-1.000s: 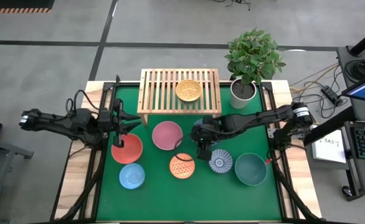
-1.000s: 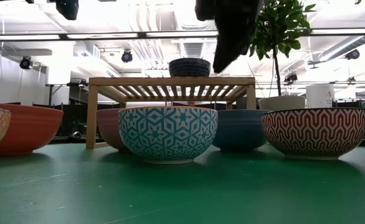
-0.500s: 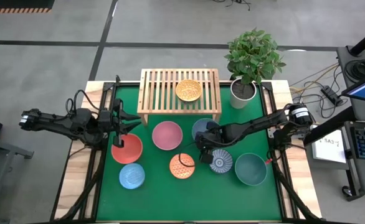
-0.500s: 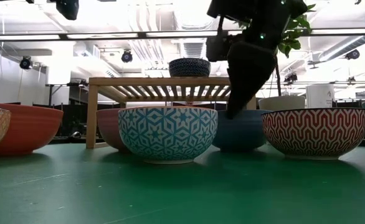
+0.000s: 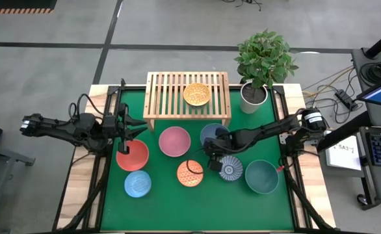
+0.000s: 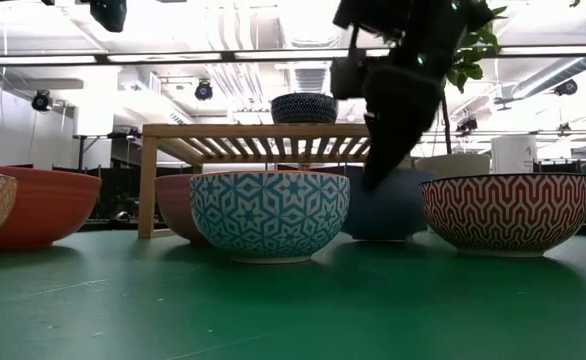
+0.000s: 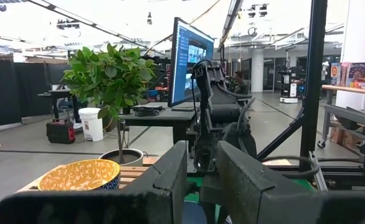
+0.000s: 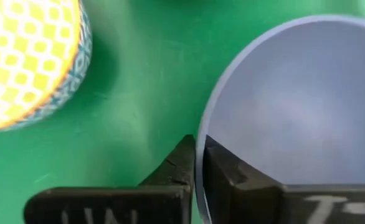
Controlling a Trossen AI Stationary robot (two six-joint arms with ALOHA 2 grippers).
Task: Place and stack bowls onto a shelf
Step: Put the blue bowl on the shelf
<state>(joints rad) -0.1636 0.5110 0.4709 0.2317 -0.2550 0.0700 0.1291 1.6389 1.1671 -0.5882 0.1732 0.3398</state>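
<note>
The plain blue bowl [image 5: 214,132] stands on the green mat just in front of the shelf [image 5: 171,97]. My right gripper [image 8: 198,146] is shut on the bowl's rim and slants down onto it in the low view [image 6: 373,178]. A yellow patterned bowl [image 5: 196,94] sits on the shelf's slatted top. The pink [image 5: 174,141], red [image 5: 132,155], light blue [image 5: 138,183], orange [image 5: 190,173], blue-grey patterned [image 5: 230,168] and dark teal [image 5: 262,176] bowls rest on the mat. My left gripper [image 5: 133,130] hangs open above the red bowl's far edge and touches nothing. My right gripper pinches the blue bowl's rim [image 8: 205,118] on the side nearest the orange bowl. One finger [image 8: 232,174] is inside the bowl and the other [image 8: 177,163] outside. The fingers slant steeply down from the table's right. The bowl stands upright with its base [image 6: 388,236] on the mat.
A white pot with a leafy plant [image 5: 254,96] stands at the shelf's right end. The bowls crowd the middle of the mat, with the orange one [image 8: 27,62] close beside the held bowl. Bare green mat [image 5: 197,208] lies along the near edge.
My right gripper has come down from above the bowls onto the blue bowl's rim, and has just shut there. The bowls have not shifted.
</note>
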